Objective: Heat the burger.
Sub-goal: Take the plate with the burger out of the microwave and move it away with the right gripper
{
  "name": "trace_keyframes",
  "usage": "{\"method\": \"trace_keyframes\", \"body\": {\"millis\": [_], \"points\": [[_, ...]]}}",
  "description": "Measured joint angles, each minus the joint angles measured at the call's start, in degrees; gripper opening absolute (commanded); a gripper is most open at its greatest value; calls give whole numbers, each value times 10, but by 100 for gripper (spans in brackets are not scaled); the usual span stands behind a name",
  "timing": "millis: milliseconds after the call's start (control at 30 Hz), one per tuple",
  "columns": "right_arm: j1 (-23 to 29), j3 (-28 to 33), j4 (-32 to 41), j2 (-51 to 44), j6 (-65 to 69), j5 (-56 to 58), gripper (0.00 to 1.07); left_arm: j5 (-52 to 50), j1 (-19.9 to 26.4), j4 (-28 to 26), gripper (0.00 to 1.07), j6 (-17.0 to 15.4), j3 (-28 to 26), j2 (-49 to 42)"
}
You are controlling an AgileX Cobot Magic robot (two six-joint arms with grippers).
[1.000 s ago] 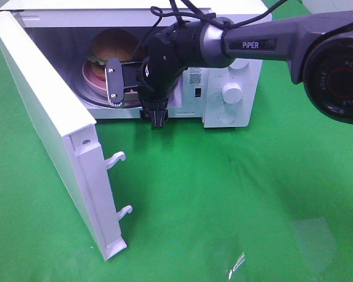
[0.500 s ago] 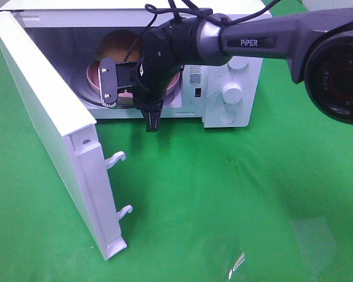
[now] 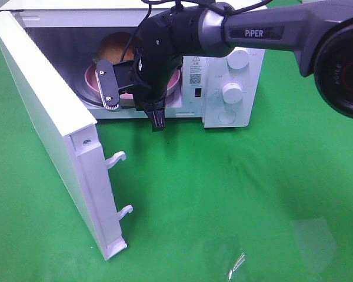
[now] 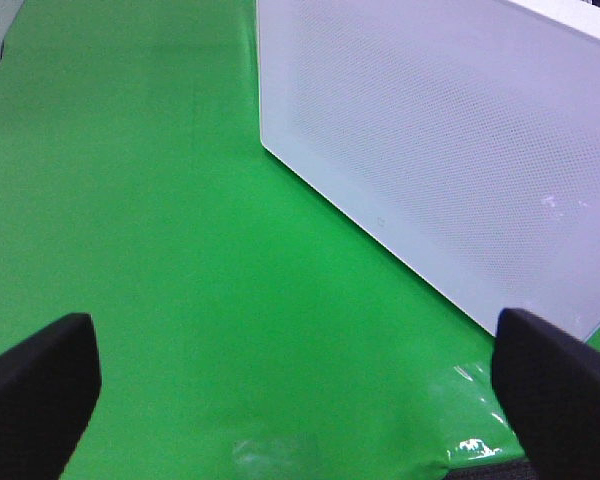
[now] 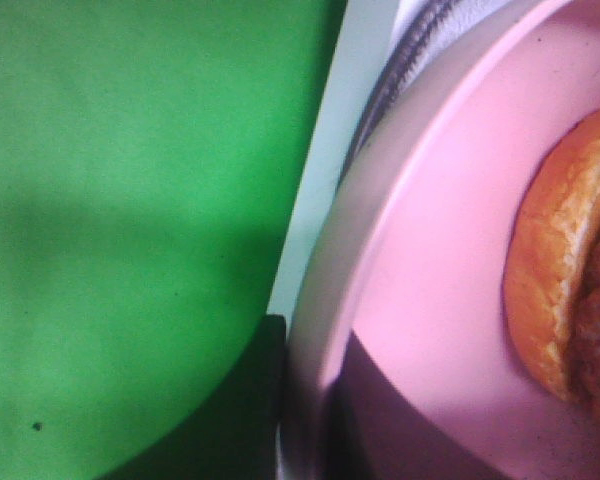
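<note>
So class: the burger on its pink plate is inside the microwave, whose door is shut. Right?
Not quite. The burger on its pink plate is inside the microwave, but the door stands wide open, as the exterior high view shows.

A green table [image 3: 235, 194], smooth and slightly glossy with a few faint creases, carries the whole scene. A white microwave [image 3: 232, 94] stands directly on it at the far side, left of centre, its knobbed control panel at the right end. Its door [image 3: 53, 141] is swung wide open toward the near left, with two hook latches on its free edge. Near the front edge, right of centre, lies a small shiny wrinkle [image 3: 236, 265] in the green surface.
</note>
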Motion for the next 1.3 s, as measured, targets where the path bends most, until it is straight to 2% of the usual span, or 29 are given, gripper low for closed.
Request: {"method": "trace_keyframes", "body": {"millis": [100, 300, 467, 500, 567, 633, 700, 1100, 1200, 1300], "points": [[3, 2, -12, -4, 1, 3, 0, 0, 0, 1, 98, 0, 0, 0], [5, 46, -32, -31, 11, -17, 0, 0, 0, 1, 98, 0, 0, 0], [6, 120, -49, -68, 20, -61, 0, 0, 0, 1, 98, 0, 0, 0], [6, 120, -49, -68, 20, -61, 0, 0, 0, 1, 98, 0, 0, 0], [8, 163, -69, -91, 20, -89, 0, 0, 0, 1, 98, 0, 0, 0], [8, 163, -69, -91, 20, -89, 0, 0, 0, 1, 98, 0, 0, 0], [11, 203, -82, -115, 19, -119, 0, 0, 0, 1, 98, 0, 0, 0], [13, 290, -91, -167, 20, -186, 0, 0, 0, 1, 98, 0, 0, 0], [13, 334, -93, -189, 20, -213, 0, 0, 0, 1, 98, 0, 0, 0], [13, 354, -93, -199, 20, -220, 0, 0, 0, 1, 98, 0, 0, 0]]}}
